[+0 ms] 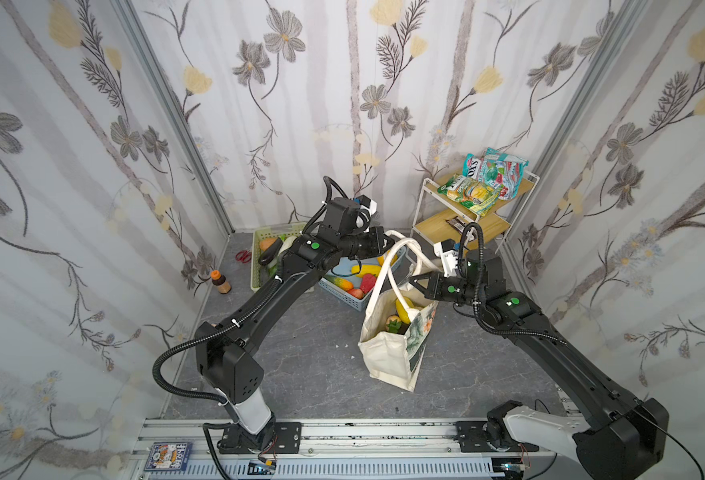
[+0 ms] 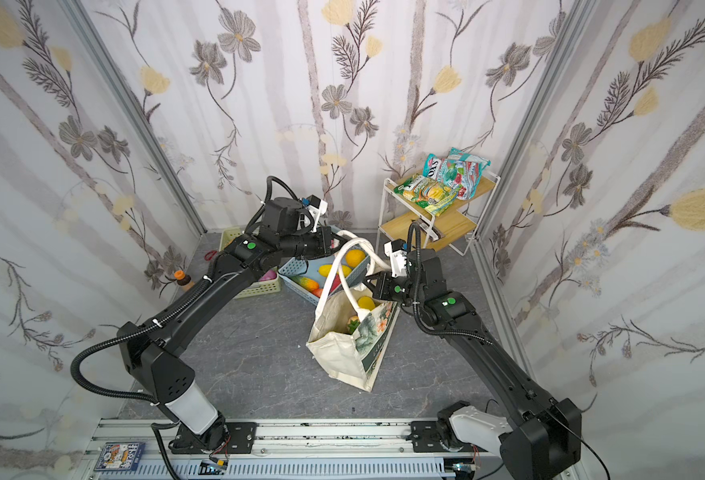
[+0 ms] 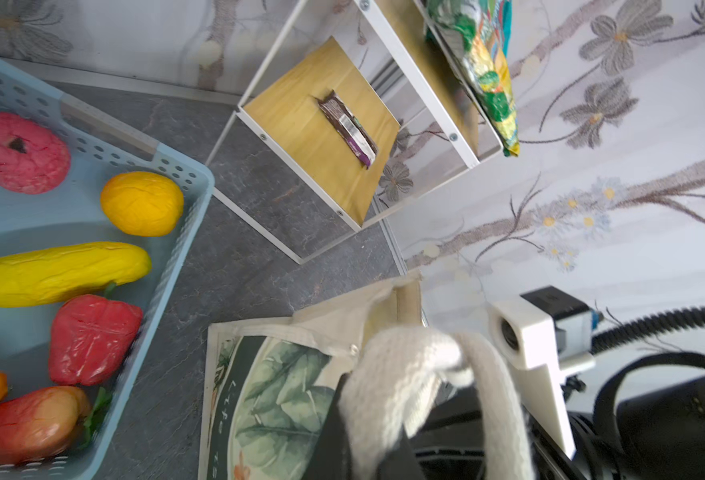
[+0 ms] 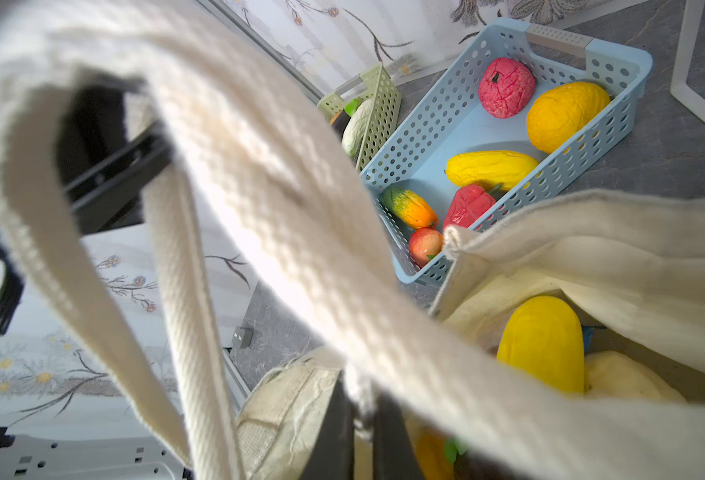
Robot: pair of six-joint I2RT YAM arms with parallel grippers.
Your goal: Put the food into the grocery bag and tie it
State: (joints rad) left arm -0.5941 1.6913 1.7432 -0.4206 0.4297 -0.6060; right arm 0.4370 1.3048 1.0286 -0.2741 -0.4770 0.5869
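A: Bag position?

B: The grocery bag stands upright on the grey table, right of centre and nearer than both baskets. Its mouth is open and its green printed side faces right.

A: Contents?

B: A yellow fruit and a cream piece lie inside. Something green-topped sits beside them, too small to name.

A: Right gripper?

B: The right gripper is at the bag's far right rim, fingers pinched tight on a thin knotted cord of the bag.

A: Left?

B: The left gripper reaches in from the left, just beyond the bag. It is clamped, with a loop of handle bunched between its fingers. This is probably one strap, but the straps cross and blur close to the wrist cameras, so I cannot tell for certain.

A: Farther back?

B: The blue basket sits just behind the bag and holds toy fruits in red, yellow and orange. The green basket is left of it, with vegetables inside. The white rack stands in the far right corner, with snack packets on its top shelf and one dark bar on the lower shelf.
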